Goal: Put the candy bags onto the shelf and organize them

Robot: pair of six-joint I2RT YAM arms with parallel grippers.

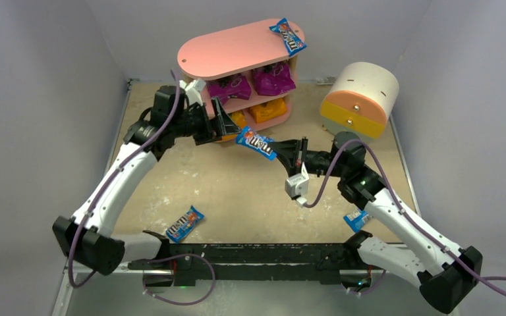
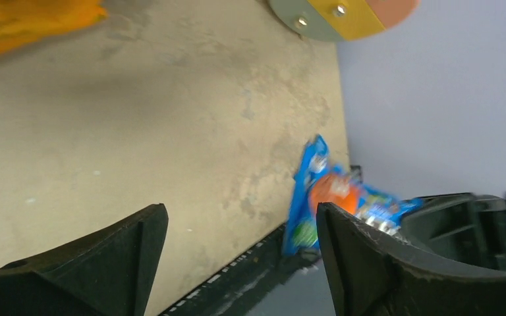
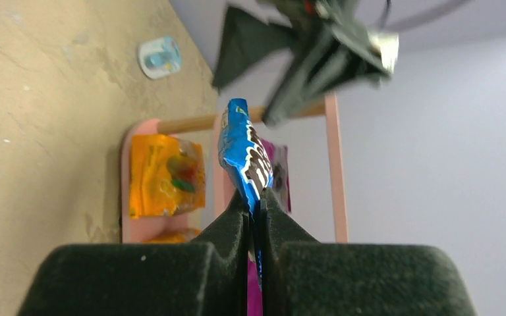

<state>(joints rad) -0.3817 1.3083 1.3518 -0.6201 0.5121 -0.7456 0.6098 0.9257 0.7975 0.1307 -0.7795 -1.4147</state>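
A blue M&M's candy bag hangs in the air in front of the pink shelf. My right gripper is shut on its right end. My left gripper stands open just left of the packet's other end, nothing between its fingers. In the left wrist view a blurred blue packet shows just beyond my right finger. Another blue packet lies on the shelf's top board. Two purple bags sit on the middle tier and two orange bags on the bottom tier.
Two blue packets lie on the table: one near the front left, one beside the right arm. A white-orange-yellow drawer unit stands right of the shelf, and a pale blue-and-white oval item lies on the table left of the shelf.
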